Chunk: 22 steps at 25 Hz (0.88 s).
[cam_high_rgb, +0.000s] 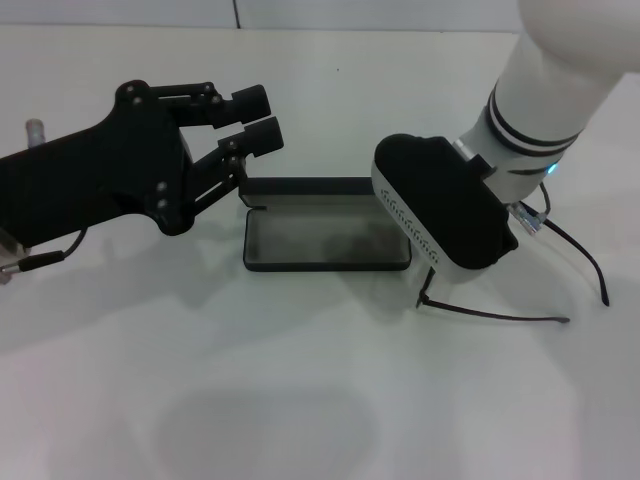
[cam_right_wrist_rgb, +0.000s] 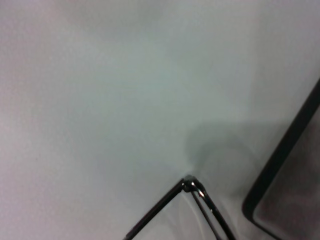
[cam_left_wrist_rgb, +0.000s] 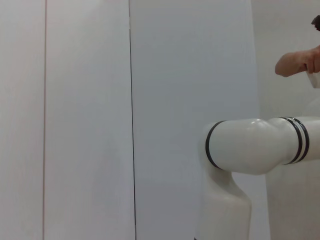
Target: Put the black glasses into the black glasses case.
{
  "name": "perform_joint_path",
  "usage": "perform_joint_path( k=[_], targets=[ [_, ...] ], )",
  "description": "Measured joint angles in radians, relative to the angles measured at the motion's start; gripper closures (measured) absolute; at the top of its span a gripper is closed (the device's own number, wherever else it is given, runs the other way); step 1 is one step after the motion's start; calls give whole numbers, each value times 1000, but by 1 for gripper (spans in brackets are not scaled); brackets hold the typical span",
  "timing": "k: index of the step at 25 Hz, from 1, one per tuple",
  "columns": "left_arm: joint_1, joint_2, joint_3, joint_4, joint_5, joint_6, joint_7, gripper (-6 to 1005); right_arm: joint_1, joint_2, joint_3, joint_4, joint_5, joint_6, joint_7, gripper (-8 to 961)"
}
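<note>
Black glasses (cam_high_rgb: 500, 316) lie on the surface (cam_high_rgb: 300, 400) beside the open black glasses case (cam_high_rgb: 325, 245), under the right pincer (cam_high_rgb: 440, 205), whose grip cannot be told; left pincer (cam_high_rgb: 250, 120) is nearly closed.

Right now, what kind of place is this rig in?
Probably a lab test bench: plain white table, bare white wall panels, only the open black glasses case and black glasses laid out.

Right wrist view. A pale tabletop (cam_right_wrist_rgb: 125, 90) fills most of the field. At the lower edge, one hinge corner of the black glasses (cam_right_wrist_rgb: 189, 185) is visible, with two thin black wire members diverging from it out of frame. Near this corner, apart from it, lies a rounded corner of the black glasses case (cam_right_wrist_rgb: 280, 160), its dark rim enclosing grey lining.
</note>
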Motion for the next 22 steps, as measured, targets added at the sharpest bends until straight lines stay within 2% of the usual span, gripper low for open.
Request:
perform_joint_path(
  k=[4,7,17,19,22],
  targets=[
    [0,0,0,-3,0,0,3,839,-6,0,-6,-3,16,1,1,675],
    [-1,0,0,-12,0,0,8,843,-10,0,-11,-3,22,7,5,845],
    [17,0,-1,-13,0,17,9,856,-35,0,-12,-81,28,-35,92,846],
    [20,0,-14,-12,0,32,9,858,-52,0,26,-116,30,-82,123,847],
    [19,-3,-55,-12,-5,84,11,862,-95,0,140,-181,70,-173,157,847]
  ],
)
